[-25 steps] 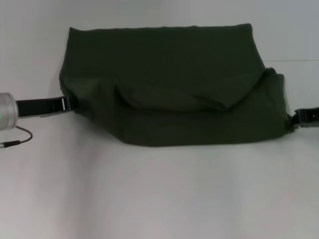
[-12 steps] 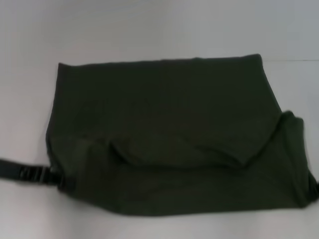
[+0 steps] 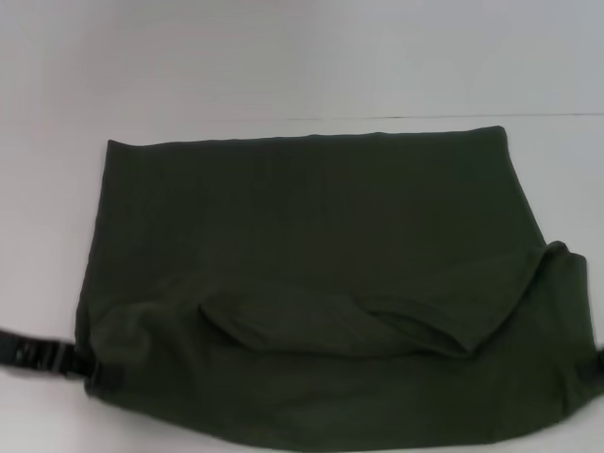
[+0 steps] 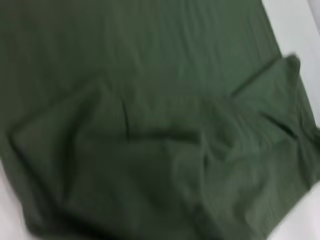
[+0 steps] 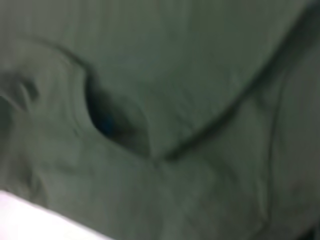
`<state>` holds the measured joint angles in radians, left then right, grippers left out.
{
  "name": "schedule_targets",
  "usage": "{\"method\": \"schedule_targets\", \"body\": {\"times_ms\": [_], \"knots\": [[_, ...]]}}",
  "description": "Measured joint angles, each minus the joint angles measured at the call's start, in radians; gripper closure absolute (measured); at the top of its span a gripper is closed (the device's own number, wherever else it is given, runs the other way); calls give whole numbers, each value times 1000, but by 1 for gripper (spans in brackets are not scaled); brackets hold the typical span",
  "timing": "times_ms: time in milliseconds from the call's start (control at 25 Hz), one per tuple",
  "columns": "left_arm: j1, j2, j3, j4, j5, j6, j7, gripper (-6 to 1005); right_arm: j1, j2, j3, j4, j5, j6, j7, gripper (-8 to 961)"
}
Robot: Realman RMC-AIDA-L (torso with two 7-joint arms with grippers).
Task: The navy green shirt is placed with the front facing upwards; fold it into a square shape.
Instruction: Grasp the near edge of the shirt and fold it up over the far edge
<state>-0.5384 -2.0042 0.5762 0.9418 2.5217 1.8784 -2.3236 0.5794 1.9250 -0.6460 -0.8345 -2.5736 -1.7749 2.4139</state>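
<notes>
From the head view, your dark olive-green cotton shirt [image 3: 311, 283] lies doubled across the white bench [image 3: 283, 57], the left claw [image 3: 90, 370] and right claw [image 3: 598, 363] at its near corners; I cannot tell either grip. Left wrist: a rumpled inner flap [image 4: 150, 150]. Right wrist: cloth only. Draw both corners evenly, keeping edges aligned.

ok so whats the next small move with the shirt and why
Probably bring both grippers a little nearer the robot and lay the near edge flat. The shirt is folded over, but its near layer sags in a loose pocket. The left gripper sits at the shirt's near left corner and the right gripper at its right edge, so both look placed to smooth it.
</notes>
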Motion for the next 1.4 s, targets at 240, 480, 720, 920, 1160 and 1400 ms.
{"method": "schedule_targets", "body": {"times_ms": [240,480,720,920,1160,1400], "knots": [[-96,31,-42,-44,0,-147,-82,951,53,-7,70,12,96,83,13,915],[-176,50,3,-100,23,-354,-187,951,107,1,77,82,116,381,55,910],[-221,46,89,-133,41,-555,-289,950,118,23,71,99,171,564,69,906],[-246,36,149,-171,53,-691,-353,950,147,45,65,107,194,682,64,902],[-259,14,176,-171,62,-812,-395,951,181,56,32,131,193,795,65,898],[-264,1,166,-174,49,-895,-396,951,196,67,-2,162,193,921,70,893]]}}
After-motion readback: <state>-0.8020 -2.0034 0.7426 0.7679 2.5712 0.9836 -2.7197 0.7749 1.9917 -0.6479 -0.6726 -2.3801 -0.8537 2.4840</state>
